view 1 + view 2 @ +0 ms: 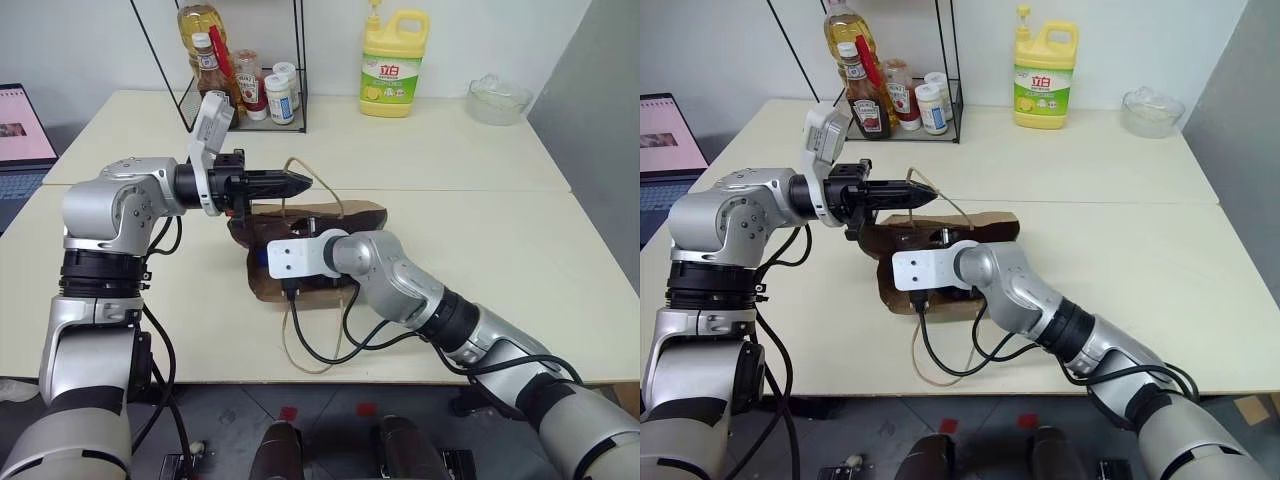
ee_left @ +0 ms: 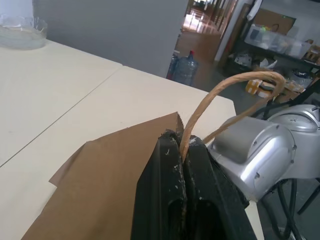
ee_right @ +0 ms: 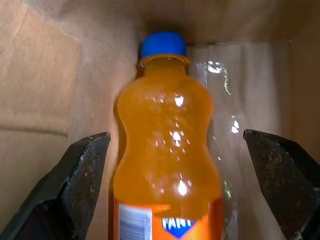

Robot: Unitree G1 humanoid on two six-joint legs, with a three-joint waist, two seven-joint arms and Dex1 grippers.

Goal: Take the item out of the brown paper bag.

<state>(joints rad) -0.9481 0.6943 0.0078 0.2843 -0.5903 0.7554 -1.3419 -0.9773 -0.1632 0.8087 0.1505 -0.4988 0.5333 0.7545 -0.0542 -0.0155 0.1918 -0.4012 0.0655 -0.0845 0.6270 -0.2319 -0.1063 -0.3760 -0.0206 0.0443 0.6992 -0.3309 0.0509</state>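
Your left gripper [image 1: 300, 183] pinches the brown paper bag's [image 1: 355, 214] cord handle [image 2: 227, 95], lifting its mouth open mid-desk. Your right gripper [image 3: 175, 150], jaws wide, straddles the orange bottle [image 3: 167, 150] inside, ungripped.

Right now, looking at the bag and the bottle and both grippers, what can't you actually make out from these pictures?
- Orange bottle: its lower part is cut off by the right wrist view's edge; in the head views the brown paper bag hides it.
- Right gripper: in the head views, its fingers are hidden inside the bag.
- Bag's far handle: in the left wrist view, where it joins the bag is hidden by the left gripper.
- Shelf bottles' labels: too small to read.
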